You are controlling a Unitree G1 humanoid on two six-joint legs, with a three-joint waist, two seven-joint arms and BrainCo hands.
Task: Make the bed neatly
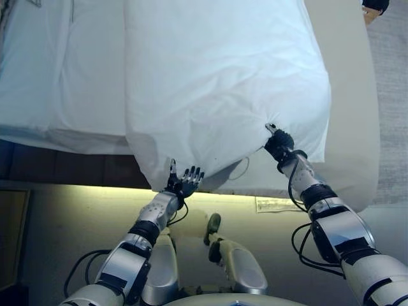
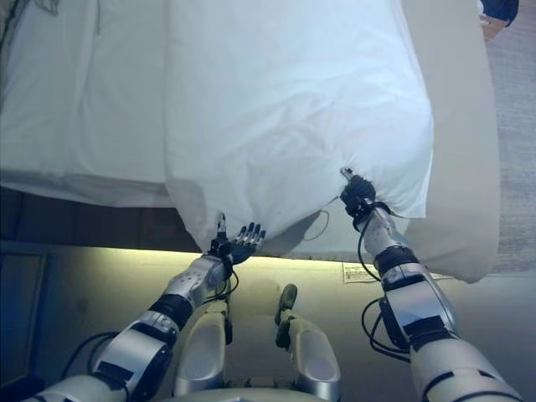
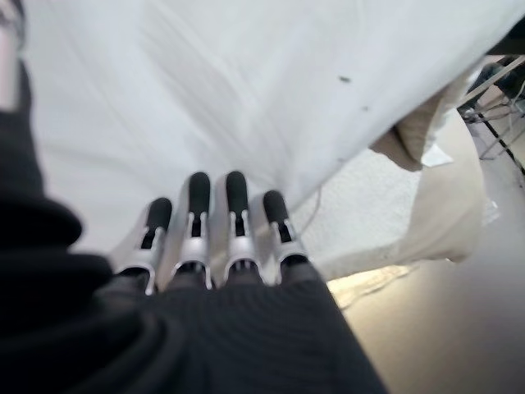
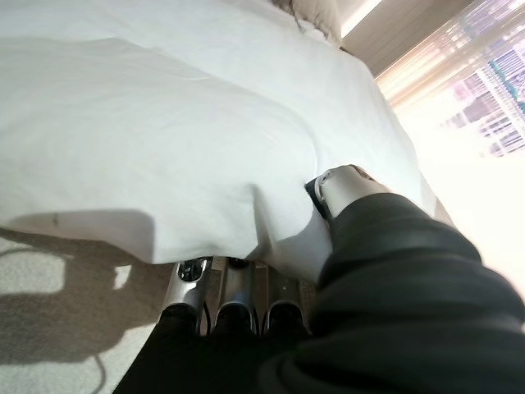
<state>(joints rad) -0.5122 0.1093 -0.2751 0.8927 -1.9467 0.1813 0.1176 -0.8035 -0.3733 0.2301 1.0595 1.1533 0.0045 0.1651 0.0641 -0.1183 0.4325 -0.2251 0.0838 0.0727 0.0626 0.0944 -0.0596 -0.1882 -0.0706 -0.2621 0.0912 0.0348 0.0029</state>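
Observation:
A white duvet (image 1: 223, 83) lies over the bed and hangs past its near edge. My right hand (image 1: 278, 143) is shut on the duvet's hanging edge near its right corner; in the right wrist view the thumb (image 4: 344, 182) lies on top of the cloth and the fingers (image 4: 234, 287) go under it. My left hand (image 1: 183, 181) is open just below the duvet's lower left corner, fingers straight; the left wrist view shows its fingertips (image 3: 213, 193) over the cloth, holding nothing.
A beige mattress (image 1: 347, 95) shows bare on the right side. A white sheet (image 1: 57, 76) covers the bed's left part. A dark bed base (image 1: 64, 167) runs along the near edge. A person's hand (image 1: 373, 7) shows at the top right.

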